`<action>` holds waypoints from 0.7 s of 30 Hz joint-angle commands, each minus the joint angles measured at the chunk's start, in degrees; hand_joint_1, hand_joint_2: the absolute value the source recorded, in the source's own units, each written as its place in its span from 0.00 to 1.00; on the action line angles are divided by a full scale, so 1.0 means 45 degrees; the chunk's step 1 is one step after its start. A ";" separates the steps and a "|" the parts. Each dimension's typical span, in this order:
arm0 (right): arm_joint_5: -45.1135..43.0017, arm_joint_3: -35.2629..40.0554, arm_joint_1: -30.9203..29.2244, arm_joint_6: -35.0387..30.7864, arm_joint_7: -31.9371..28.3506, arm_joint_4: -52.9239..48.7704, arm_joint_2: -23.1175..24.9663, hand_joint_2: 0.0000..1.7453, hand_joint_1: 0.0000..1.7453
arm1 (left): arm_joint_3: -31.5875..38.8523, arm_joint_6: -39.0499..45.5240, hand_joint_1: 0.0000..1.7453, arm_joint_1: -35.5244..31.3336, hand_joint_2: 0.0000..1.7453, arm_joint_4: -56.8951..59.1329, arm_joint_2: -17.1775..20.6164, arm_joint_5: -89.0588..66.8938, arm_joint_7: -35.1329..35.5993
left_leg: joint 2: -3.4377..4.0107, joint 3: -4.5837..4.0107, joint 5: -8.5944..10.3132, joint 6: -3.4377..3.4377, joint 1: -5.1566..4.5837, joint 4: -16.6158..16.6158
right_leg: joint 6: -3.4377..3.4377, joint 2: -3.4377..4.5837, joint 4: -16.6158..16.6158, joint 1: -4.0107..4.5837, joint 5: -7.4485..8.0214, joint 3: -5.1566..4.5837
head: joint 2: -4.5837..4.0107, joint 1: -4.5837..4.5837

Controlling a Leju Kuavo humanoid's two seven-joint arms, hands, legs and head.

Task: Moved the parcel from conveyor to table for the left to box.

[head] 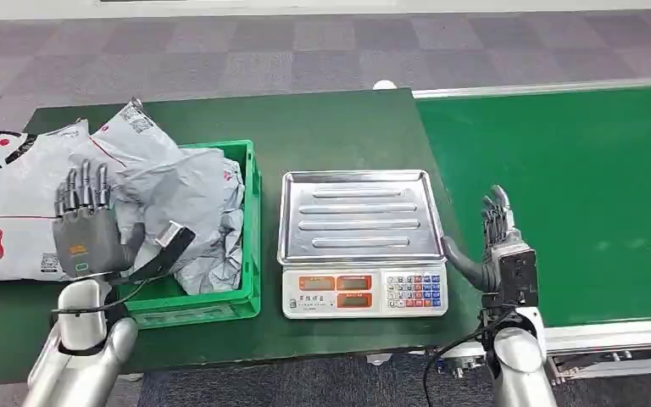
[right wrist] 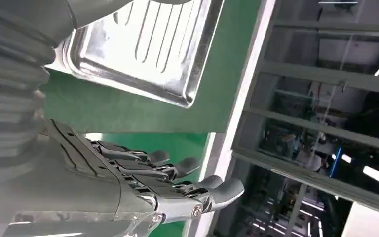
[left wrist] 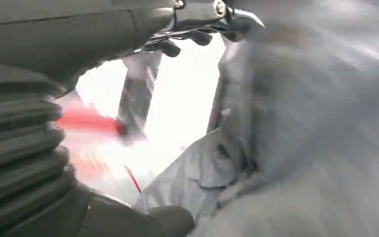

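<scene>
Both hands are empty, fingers spread: the left hand [head: 85, 227] should lift clear of the grey parcel [head: 182, 208] lying in the green box [head: 250, 254] at lower left, while the right hand [head: 498, 246] waits at lower right by the conveyor [head: 576, 186].

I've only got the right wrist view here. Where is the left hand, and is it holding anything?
Observer: The left hand is raised by the grey parcels piled in the green crate, fingers spread, holding nothing.
Operator: Is the whole scale tray bare?
Observer: Yes, the scale tray has nothing on it.
Operator: Any parcel on the conveyor?
Observer: None on the stretch of conveyor that the head view shows.
</scene>
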 commanded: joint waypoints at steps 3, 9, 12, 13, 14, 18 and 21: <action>-0.0531 0.1098 -0.2153 0.0706 -0.0425 0.3503 -0.0864 1.00 0.00 | 0.1090 -0.4288 0.00 0.0283 1.00 -0.1718 -0.1172 0.9447 -0.5445 | 0.0072 0.0052 -0.0011 0.0006 0.0010 -0.0021 | -0.0001 0.0081 -0.0042 0.0011 0.0024 0.0044 | 0.0005 0.0000; -0.0678 0.1762 -0.2942 0.0791 -0.0479 0.4372 -0.0808 1.00 0.00 | 0.0906 -0.6368 0.00 -0.0237 1.00 -0.1476 -0.1370 1.2145 -0.6284 | 0.0033 0.0039 0.0000 -0.0003 0.0012 -0.0017 | -0.0013 0.0042 -0.0023 0.0014 0.0016 0.0033 | 0.0000 0.0000; -0.0697 0.1744 -0.2887 0.0786 -0.0479 0.4332 -0.0860 1.00 0.00 | 0.0919 -0.6367 0.00 -0.0244 1.00 -0.1402 -0.1343 1.2159 -0.6287 | 0.0020 0.0043 0.0001 -0.0006 0.0017 -0.0015 | -0.0009 0.0028 -0.0029 0.0022 0.0013 0.0043 | 0.0005 0.0000; -0.0803 0.1794 -0.2954 0.0896 -0.0468 0.4392 -0.0865 1.00 0.00 | 0.1003 -0.7393 0.00 -0.0342 1.00 -0.1226 -0.1417 1.3375 -0.6333 | 0.0016 0.0040 0.0002 -0.0004 0.0012 -0.0014 | -0.0007 0.0023 -0.0022 0.0017 0.0009 0.0037 | 0.0005 0.0000; -0.0862 0.1913 -0.3184 0.0982 -0.0459 0.4651 -0.0862 1.00 0.00 | 0.0890 -0.8196 0.00 -0.0575 1.00 -0.0954 -0.1378 1.4031 -0.6338 | 0.0013 0.0050 0.0001 -0.0003 0.0016 -0.0021 | -0.0007 0.0022 -0.0033 0.0022 0.0009 0.0050 | 0.0000 0.0000; -0.1148 0.2725 -0.5196 0.1167 -0.0562 0.6935 -0.0553 1.00 0.00 | 0.0856 -1.0678 0.00 -0.2206 1.00 0.1177 -0.1825 1.7430 -0.6055 | 0.0032 0.0014 0.0013 -0.0004 0.0009 0.0004 | -0.0007 0.0040 0.0001 0.0014 0.0023 0.0006 | 0.0005 0.0000; -0.1207 0.2838 -0.5423 0.1133 -0.0558 0.7143 -0.0484 1.00 0.00 | 0.0773 -1.0604 0.00 -0.2457 1.00 0.1418 -0.1832 1.7481 -0.6001 | 0.0032 0.0013 0.0023 -0.0003 0.0008 -0.0006 | -0.0007 0.0041 -0.0009 0.0013 0.0033 0.0010 | 0.0005 0.0000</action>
